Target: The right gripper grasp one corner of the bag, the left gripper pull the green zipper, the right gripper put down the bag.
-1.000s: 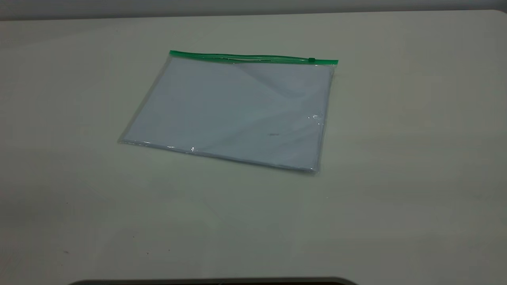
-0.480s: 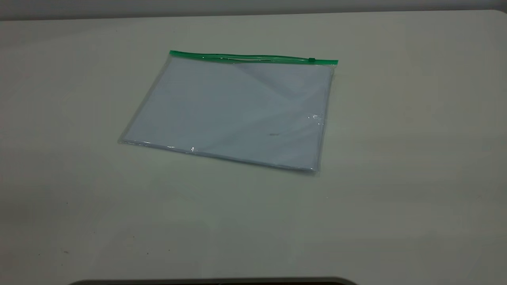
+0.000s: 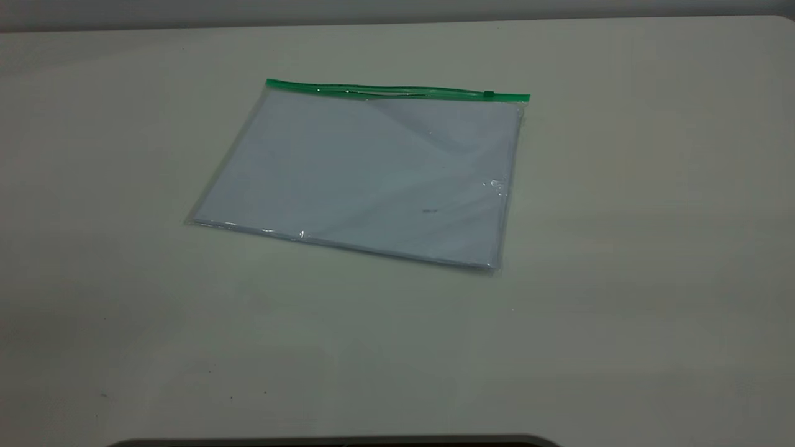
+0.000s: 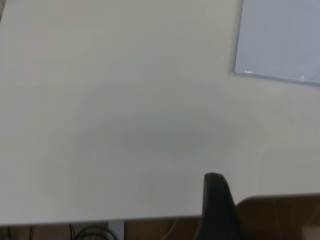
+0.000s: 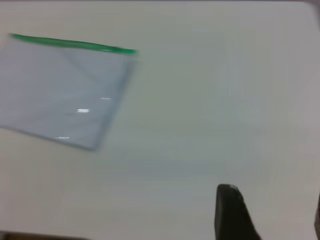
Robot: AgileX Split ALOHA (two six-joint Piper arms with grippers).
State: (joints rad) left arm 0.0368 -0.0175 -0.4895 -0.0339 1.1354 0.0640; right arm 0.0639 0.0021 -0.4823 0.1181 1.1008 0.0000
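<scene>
Exterior view: the bag [image 3: 360,177] lay flat mid-counter [image 3: 652,279], ungrasped. Left jaws were open, right jaws part open. Step one pended: the right gripper [image 5: 235,212] needed a corner approached.

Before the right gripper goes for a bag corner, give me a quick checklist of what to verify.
1. Bag flat on the table: ok.
2. Bag corner nearest the right arm free of cover: ok.
3. Green zipper in plain sight along the far edge: ok.
4. Slider sits near the zipper's right end: ok.
5. Right gripper apart from the bag: ok; whether it is open: part open.
6. Left gripper apart from the bag: ok.
</scene>
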